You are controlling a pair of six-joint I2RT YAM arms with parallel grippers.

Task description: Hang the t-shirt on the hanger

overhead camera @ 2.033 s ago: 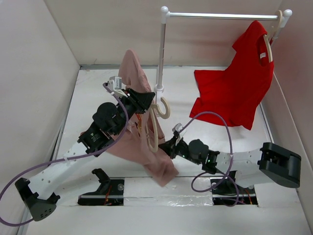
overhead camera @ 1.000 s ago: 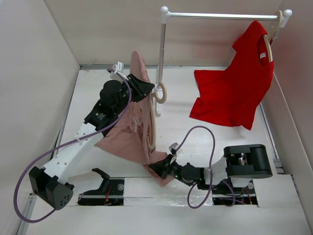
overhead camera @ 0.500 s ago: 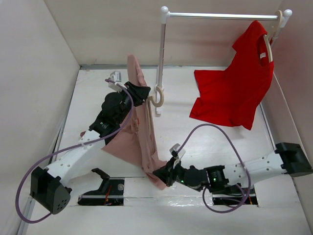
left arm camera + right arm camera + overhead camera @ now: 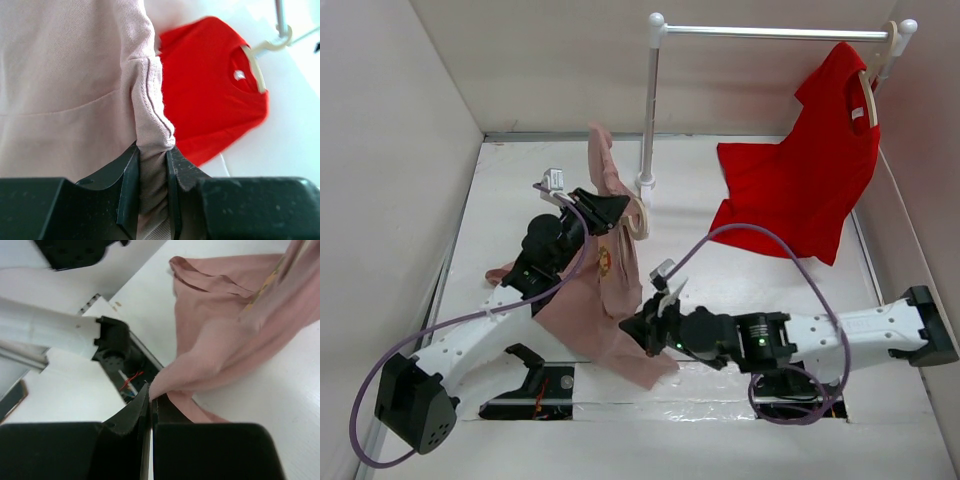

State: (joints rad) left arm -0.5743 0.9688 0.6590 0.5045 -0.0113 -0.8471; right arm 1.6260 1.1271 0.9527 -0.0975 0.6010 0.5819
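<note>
Your t-shirt [image 4: 605, 290] is held up off the table [image 4: 740, 265] at left-centre, stretched between your two arms. Its top rises to a peak near the foot of the rack pole [image 4: 648, 100]. Its lower part trails down toward the table's near edge, with one sleeve spilling out to the left. The small orange-brown print [image 4: 604, 258] faces up in the middle of the cloth.

The hanger [image 4: 639, 218] shows only as a pale curved hook poking out beside the shirt's upper part; the rest is hidden by fabric. Your left fingers [image 4: 127, 185] sit right at that hook, clamped on a bunched fold of the pink cloth. Whether they also pinch the hanger inside the fold you cannot tell.

Your right fingers [image 4: 135, 415] are raised, near the table's front edge, and pressed together on the shirt's lower edge.

Well apart on the right, a red t-shirt [image 4: 790, 195] hangs on a second hanger [image 4: 868, 95] from the rail.
</note>
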